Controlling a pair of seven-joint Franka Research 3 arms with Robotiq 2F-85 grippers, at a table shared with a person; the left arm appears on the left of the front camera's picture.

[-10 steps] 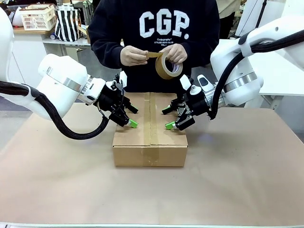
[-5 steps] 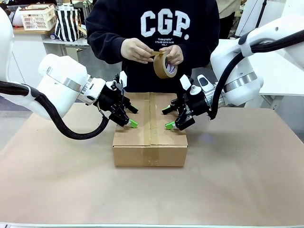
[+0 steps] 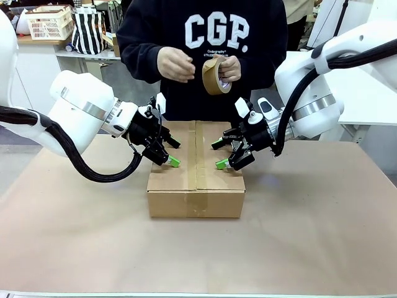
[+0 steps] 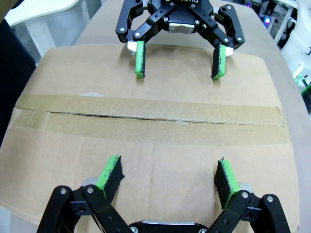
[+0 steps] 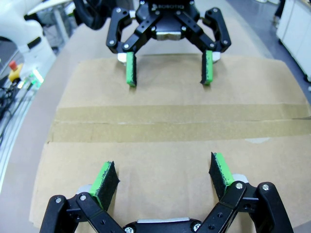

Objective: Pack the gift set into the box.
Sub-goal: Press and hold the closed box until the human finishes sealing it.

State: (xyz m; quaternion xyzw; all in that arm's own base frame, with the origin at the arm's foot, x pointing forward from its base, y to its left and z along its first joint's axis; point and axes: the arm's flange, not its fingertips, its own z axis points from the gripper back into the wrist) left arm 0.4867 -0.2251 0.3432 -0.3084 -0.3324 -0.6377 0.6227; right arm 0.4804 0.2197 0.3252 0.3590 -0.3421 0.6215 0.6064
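Tabletop (image 3: 310, 236): flat, covered in brown paper; bare around the load, leaving both arms room to work.
Load position: large plain brown corrugated cardboard box (image 3: 186, 202) at table centre, between the two arms, centre join running away toward the person.
Flaps: all four folded down flat; contents hidden, so packing judged done.
Join: strip of brown tape (image 3: 196, 155) along the centre and down the near face. Thin dark slit along the join in left wrist view, so seal judged not yet tight.
Left side: left gripper (image 3: 172, 153), black, two fingers with green pads, jaws spread wide with nothing between them. Tips angled down over the left flap, just beside the tape. Contact with cardboard cannot be told.
Right side: right gripper (image 3: 219, 154), same build, also spread wide and empty, over the right flap, facing its partner across the join.
Reason for pose: probably pinning one flap each while leaving the join itself uncovered for taping.
Far side, left hand (image 3: 229, 67) of the person: holding a round roll of brown packing tape (image 3: 214, 76) above the far end of the box.
Far side, right hand (image 3: 175, 64): just beside the roll, fingers curled, likely after the loose tape end.
Stage: late; sealing in hand.
Risk: flaps springing up if either arm lifts before more tape goes on.
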